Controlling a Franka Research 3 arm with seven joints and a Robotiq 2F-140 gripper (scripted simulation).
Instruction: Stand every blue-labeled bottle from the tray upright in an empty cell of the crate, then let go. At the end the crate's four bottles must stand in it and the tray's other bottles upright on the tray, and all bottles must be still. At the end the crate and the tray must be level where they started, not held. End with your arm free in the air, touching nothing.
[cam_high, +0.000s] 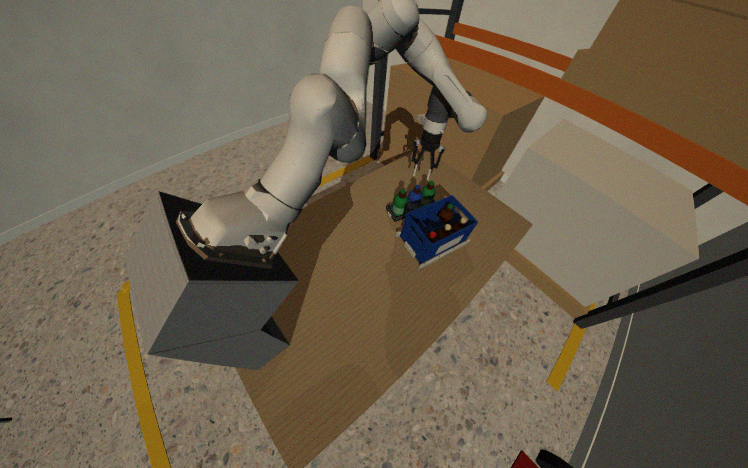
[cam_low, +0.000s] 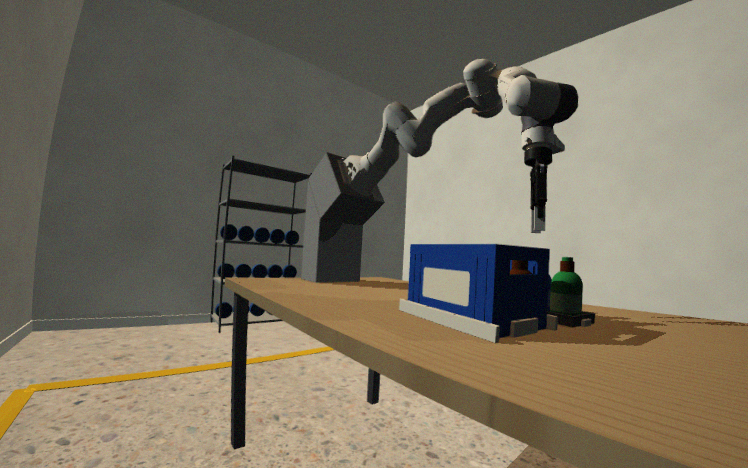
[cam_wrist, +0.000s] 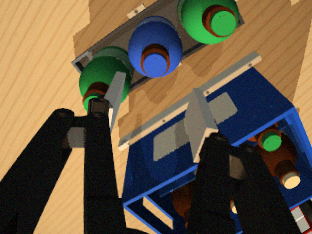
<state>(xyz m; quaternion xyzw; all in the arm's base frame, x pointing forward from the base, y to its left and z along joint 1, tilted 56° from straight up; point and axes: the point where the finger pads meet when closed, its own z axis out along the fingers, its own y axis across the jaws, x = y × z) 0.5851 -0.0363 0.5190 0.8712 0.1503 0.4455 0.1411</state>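
Note:
A blue-labeled bottle (cam_high: 415, 195) (cam_wrist: 155, 48) stands upright in the middle of the small dark tray (cam_high: 390, 210) (cam_low: 580, 318), between two green bottles (cam_high: 399, 203) (cam_high: 429, 192) (cam_wrist: 208, 15) (cam_wrist: 100, 77). One green bottle also shows in the exterior view (cam_low: 565, 289). The blue crate (cam_high: 435, 247) (cam_low: 485, 275) (cam_wrist: 262, 91) sits right beside the tray and holds several brown bottles (cam_high: 447, 214) (cam_wrist: 276, 151). My gripper (cam_high: 420, 173) (cam_low: 537, 225) (cam_wrist: 156, 94) hangs well above the tray's bottles, pointing down, with its fingers partly open and nothing between them.
Tray and crate rest on a wooden table (cam_high: 353, 309) (cam_low: 551, 375). Pale stop strips (cam_low: 449, 320) border the crate's base. The robot's grey pedestal (cam_high: 209, 309) stands at the table's left end. A shelf rack (cam_low: 256, 242) and large boxes (cam_high: 601, 220) stand beyond the table.

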